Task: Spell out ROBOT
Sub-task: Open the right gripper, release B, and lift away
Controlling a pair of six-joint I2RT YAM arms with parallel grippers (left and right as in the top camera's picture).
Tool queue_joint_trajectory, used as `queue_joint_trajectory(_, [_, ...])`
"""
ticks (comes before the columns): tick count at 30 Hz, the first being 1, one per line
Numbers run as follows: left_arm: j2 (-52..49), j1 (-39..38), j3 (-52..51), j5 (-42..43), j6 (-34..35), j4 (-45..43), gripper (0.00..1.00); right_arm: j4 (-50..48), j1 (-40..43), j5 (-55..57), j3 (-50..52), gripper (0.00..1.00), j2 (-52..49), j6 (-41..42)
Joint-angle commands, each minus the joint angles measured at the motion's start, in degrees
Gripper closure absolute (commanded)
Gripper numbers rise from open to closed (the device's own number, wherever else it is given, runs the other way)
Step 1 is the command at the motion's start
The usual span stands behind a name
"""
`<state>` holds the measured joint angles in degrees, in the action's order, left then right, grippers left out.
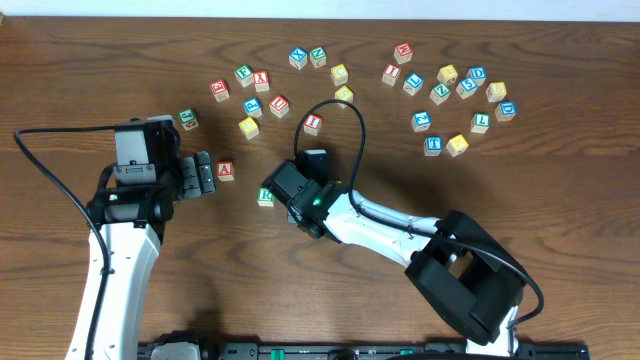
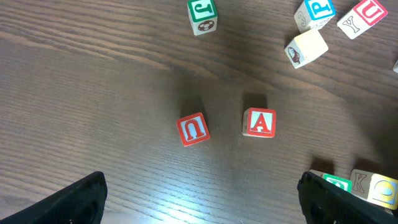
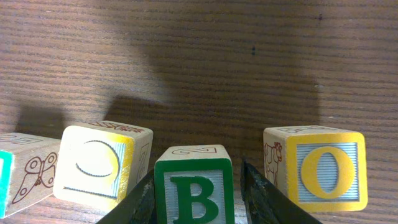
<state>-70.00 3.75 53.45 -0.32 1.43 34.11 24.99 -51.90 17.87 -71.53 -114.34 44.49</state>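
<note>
In the right wrist view the green-lettered B cube (image 3: 194,190) sits between the fingers of my right gripper (image 3: 198,186), which is shut on it. A yellow O cube (image 3: 323,167) stands just to its right. Another yellow-faced cube (image 3: 99,165) stands to its left, slightly turned. A green-edged cube (image 3: 15,174) shows at the far left edge. From overhead only that green cube (image 1: 265,196) shows beside the right gripper (image 1: 285,195); the wrist hides the others. My left gripper (image 1: 203,175) is open beside the red A cube (image 1: 225,170). I cannot pick out the T.
Red U (image 2: 193,129) and A (image 2: 259,122) cubes lie ahead of the open left gripper (image 2: 202,208). Several loose letter cubes lie scattered across the back of the table (image 1: 90,60), in groups at the centre (image 1: 279,104) and right (image 1: 447,75).
</note>
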Motion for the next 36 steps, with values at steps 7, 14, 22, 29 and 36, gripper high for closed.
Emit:
queue_joint_trajectory(7, [0.0, 0.2, 1.6, -0.1, -0.2, 0.1, 0.04, 0.1, -0.2, 2.2, 0.1, 0.63, 3.6, -1.3])
queue_joint_trajectory(14, [0.0, 0.2, 1.6, -0.1, -0.2, 0.1, 0.04, 1.4, -0.2, 2.7, -1.5, 0.63, 3.6, -1.9])
queue_joint_trajectory(22, [0.0, 0.2, 1.6, -0.1, -0.2, 0.1, 0.04, 3.7, -0.2, 6.3, -4.8, 0.62, 6.2, -5.0])
queue_joint_trajectory(29, [0.0, 0.2, 1.6, -0.1, -0.2, 0.1, 0.04, 4.6, 0.3, 6.8, -8.5, 0.60, 8.3, -8.4])
queue_joint_trajectory(36, [0.0, 0.2, 1.6, -0.1, -0.2, 0.1, 0.04, 4.9, 1.7, 10.5, -13.9, 0.60, 8.4, -13.0])
